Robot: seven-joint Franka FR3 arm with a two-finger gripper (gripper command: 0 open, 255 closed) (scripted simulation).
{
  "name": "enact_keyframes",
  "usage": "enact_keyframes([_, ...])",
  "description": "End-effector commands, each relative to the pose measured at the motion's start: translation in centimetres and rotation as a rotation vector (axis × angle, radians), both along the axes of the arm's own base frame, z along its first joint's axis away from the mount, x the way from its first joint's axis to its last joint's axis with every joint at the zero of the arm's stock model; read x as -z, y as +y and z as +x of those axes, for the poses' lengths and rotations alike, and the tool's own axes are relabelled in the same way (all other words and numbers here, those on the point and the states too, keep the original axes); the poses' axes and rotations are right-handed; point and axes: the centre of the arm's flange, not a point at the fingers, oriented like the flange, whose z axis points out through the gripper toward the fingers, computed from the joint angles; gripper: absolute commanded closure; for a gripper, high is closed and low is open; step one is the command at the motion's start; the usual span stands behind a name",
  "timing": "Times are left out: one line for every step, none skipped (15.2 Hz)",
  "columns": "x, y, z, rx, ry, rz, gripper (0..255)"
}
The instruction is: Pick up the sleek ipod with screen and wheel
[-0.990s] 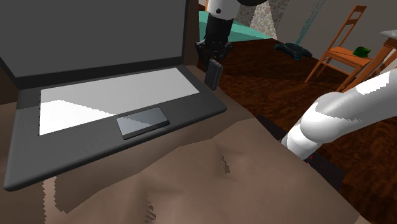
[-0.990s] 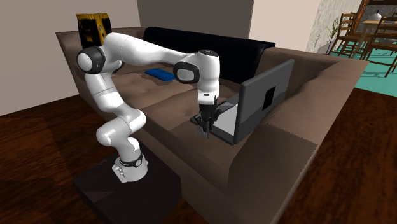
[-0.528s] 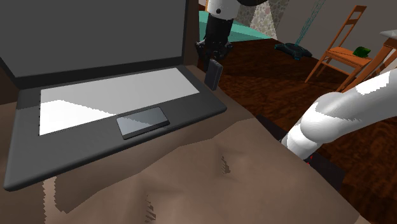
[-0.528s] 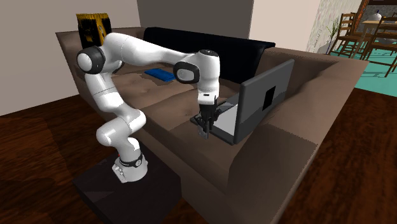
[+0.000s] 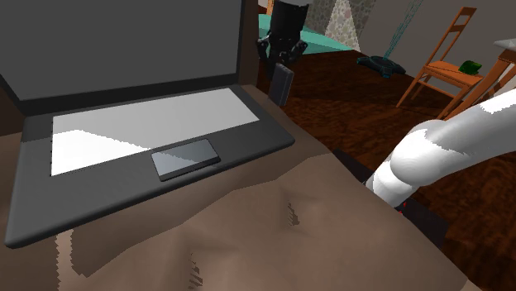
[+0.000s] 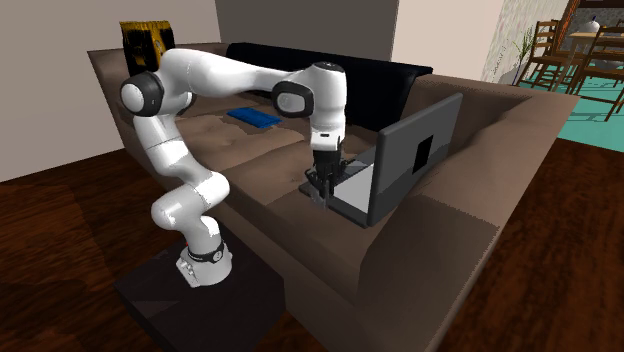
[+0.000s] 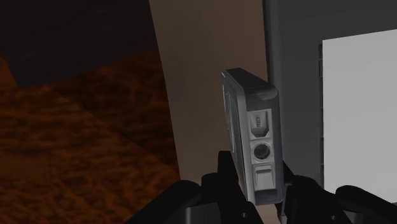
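The ipod (image 7: 251,137) is a slim dark grey slab with ports on its end face, held upright between my black fingers (image 7: 226,170). My gripper (image 7: 257,175) is shut on its upper part. In the shoulder view the ipod (image 5: 282,83) hangs from the gripper (image 5: 284,64) just past the far right corner of the open laptop (image 5: 149,124), above the sofa's edge. In the second exterior view the gripper (image 6: 318,186) points straight down beside the laptop (image 6: 400,160).
The laptop lies open on a brown sofa (image 5: 248,223), its screen upright behind the gripper. A blue flat object (image 6: 252,117) lies on the sofa seat further back. Wooden chairs (image 5: 451,62) stand on the dark wood floor (image 5: 347,99) beyond.
The gripper has risen a little with the ipod in it; the ipod now hangs higher beside the laptop's corner. The upper arm has lifted too.
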Motion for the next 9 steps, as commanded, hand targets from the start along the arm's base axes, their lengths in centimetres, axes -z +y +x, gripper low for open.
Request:
enact_keyframes([-1.1, 0.0, 0.0, 0.000, 0.000, 0.000, 255])
enact_keyframes([-1.7, 0.0, 0.0, 0.000, 0.000, 0.000, 255])
enact_keyframes([-2.2, 0.0, 0.0, 0.000, 0.000, 0.000, 255])
enact_keyframes([-2.7, 0.0, 0.0, 0.000, 0.000, 0.000, 255])
enact_keyframes([-3.2, 0.0, 0.0, 0.000, 0.000, 0.000, 255])
enact_keyframes([-3.8, 0.0, 0.0, 0.000, 0.000, 0.000, 255])
enact_keyframes([-4.3, 0.0, 0.0, 0.000, 0.000, 0.000, 255])
enact_keyframes([-4.4, 0.0, 0.0, 0.000, 0.000, 0.000, 255])
enact_keyframes([-4.4, 0.0, 0.0, 0.000, 0.000, 0.000, 255])
